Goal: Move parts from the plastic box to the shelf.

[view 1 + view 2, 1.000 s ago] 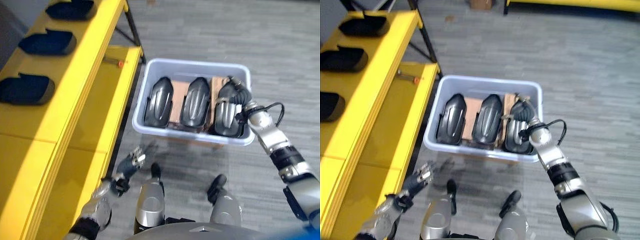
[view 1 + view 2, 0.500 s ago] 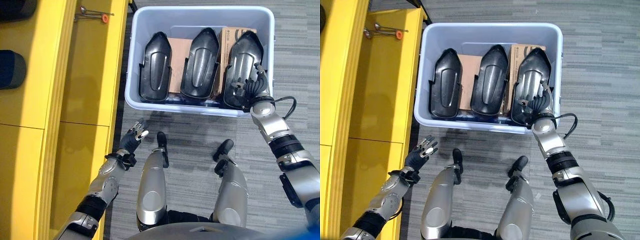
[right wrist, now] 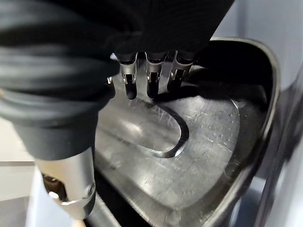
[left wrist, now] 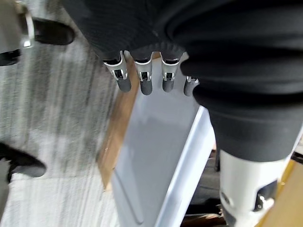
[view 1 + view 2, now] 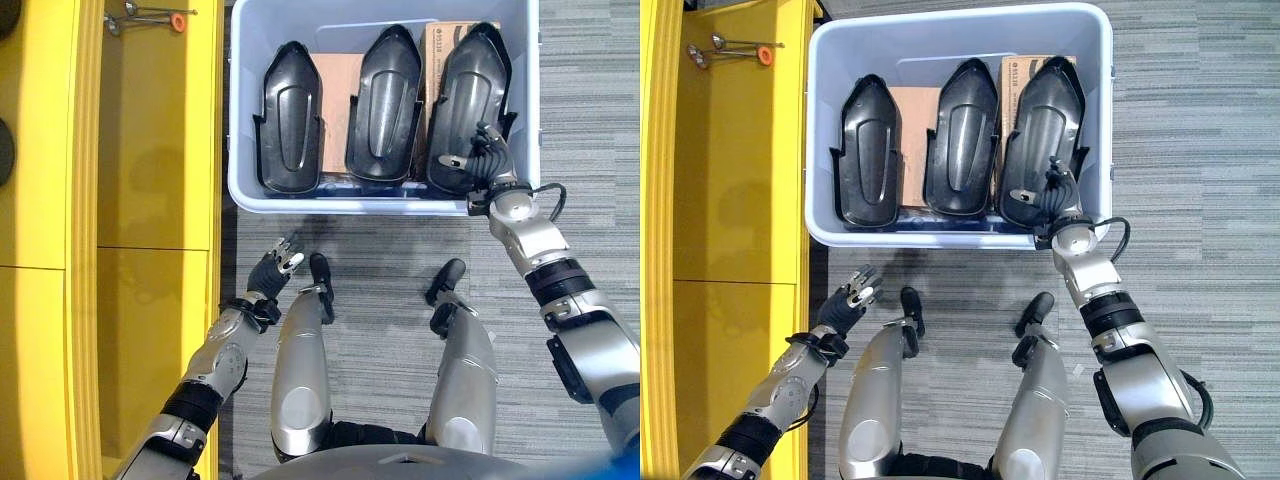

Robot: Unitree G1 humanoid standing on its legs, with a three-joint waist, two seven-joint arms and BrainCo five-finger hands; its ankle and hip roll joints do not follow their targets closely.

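The pale blue plastic box (image 5: 380,205) stands on a brown base in front of me. Three black moulded parts stand in a row in it: left (image 5: 290,115), middle (image 5: 385,105) and right (image 5: 470,95). My right hand (image 5: 485,160) reaches over the box's near rim, and its relaxed fingers (image 3: 149,78) touch the inner face of the right part (image 3: 199,142) near its lower end without closing round it. My left hand (image 5: 272,275) hangs open with spread fingers above the carpet, between the box and the yellow shelf (image 5: 150,200). The left wrist view looks past its straight fingers (image 4: 144,78) at the box's outer wall (image 4: 156,156).
Brown cardboard boxes (image 5: 335,110) sit between the parts. Two more black parts (image 5: 5,150) lie at the shelf's far left edge. A small tool with an orange handle (image 5: 150,17) lies on the lower shelf board near the box's far corner. Grey carpet (image 5: 1200,150) lies to the right.
The camera has tilted down, so the box now sits higher in view. My right hand has come down to the part's near end. The left hand stays open.
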